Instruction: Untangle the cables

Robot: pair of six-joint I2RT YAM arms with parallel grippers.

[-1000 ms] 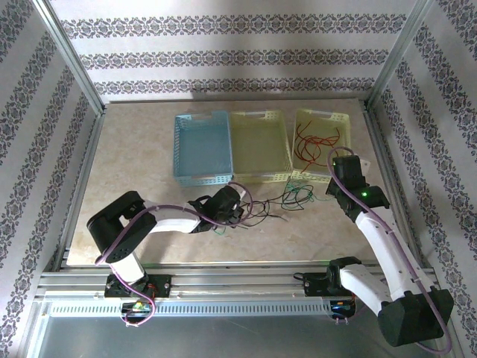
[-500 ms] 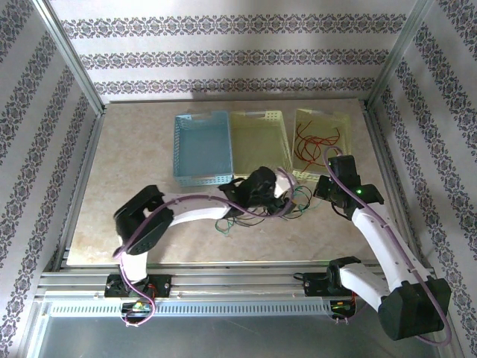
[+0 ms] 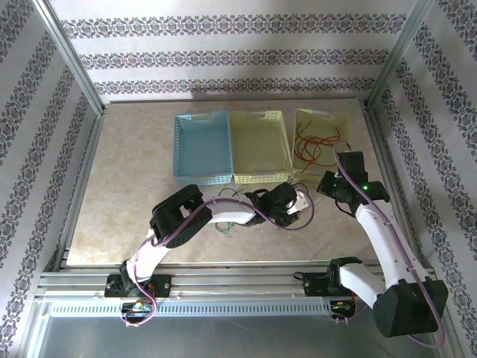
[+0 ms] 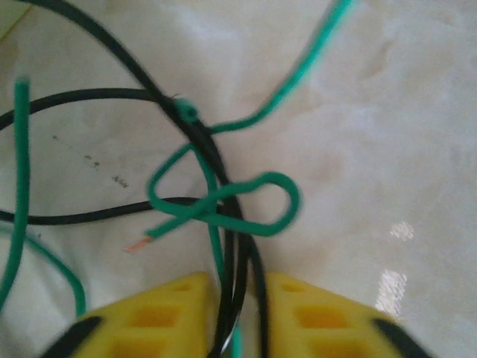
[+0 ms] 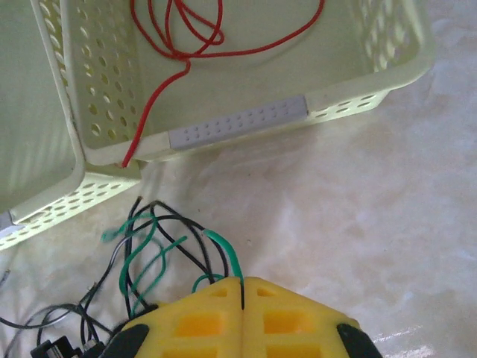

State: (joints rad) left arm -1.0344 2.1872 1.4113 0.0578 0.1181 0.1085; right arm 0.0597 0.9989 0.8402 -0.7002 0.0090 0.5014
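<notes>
Marble table gives me open room on the left. My left gripper is clamped on the black and green cables. My right gripper is pinched shut on the same cables, near the cream basket front wall, with a red cable lying inside.

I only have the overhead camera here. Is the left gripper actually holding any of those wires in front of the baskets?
Observer: Yes. On its wrist camera, the black and green wires run between the yellow fingers of the left gripper, which looks closed on them.
Operator: Any knot there?
Observer: Just ahead of those fingers, a green loop crosses the black ones.
Operator: And the other arm?
Observer: The right gripper has its jaws together, with a green wire and a thin black strand ending at the seam.
</notes>
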